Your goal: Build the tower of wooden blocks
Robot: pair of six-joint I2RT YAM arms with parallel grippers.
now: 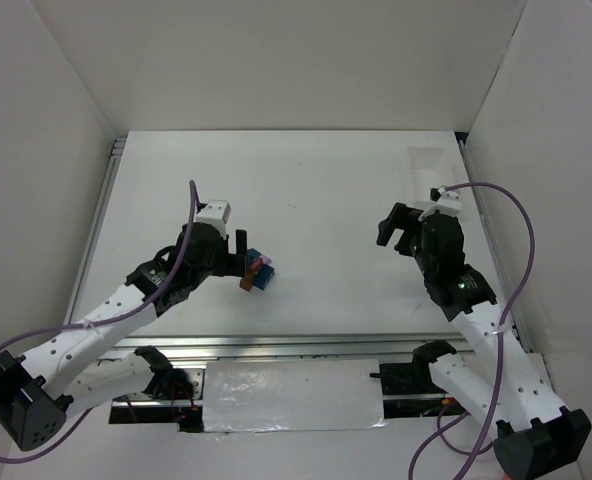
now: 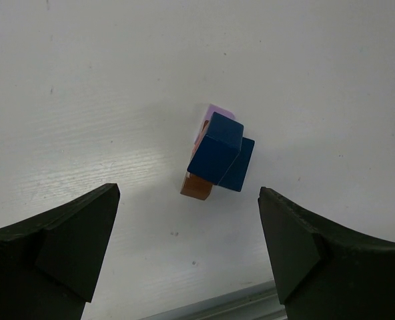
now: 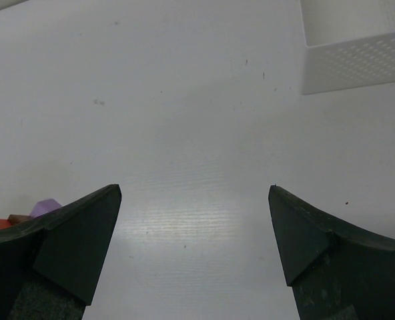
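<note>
Your left gripper [image 2: 187, 192] has its jaws spread wide with nothing between them. It hangs over the wood block tower [image 2: 217, 153] without touching it, and in the wrist view its fingers [image 2: 71, 247] sit either side, clear of the blocks. The tower is a tight little cluster on the white table [image 1: 306, 180], left of centre and toward the near edge, just off the left gripper's tips in the top view. From the left wrist you see a dark blue block [image 2: 216, 148] uppermost and a second blue one [image 2: 241, 167] pressed against it. A brown-orange block [image 2: 196, 187] pokes out at the lower left and a pale purple one [image 2: 221, 111] sits behind. Can't tell how many layers there are. Your right gripper [image 3: 195, 188] is also fully apart and holding nothing, over bare table on the right side, well apart from the tower. The edge of the cluster only just shows at the lower left of its wrist view. The pale plastic tray [image 3: 347, 60] sits toward the far right corner, beyond the right gripper and not touching it.
</note>
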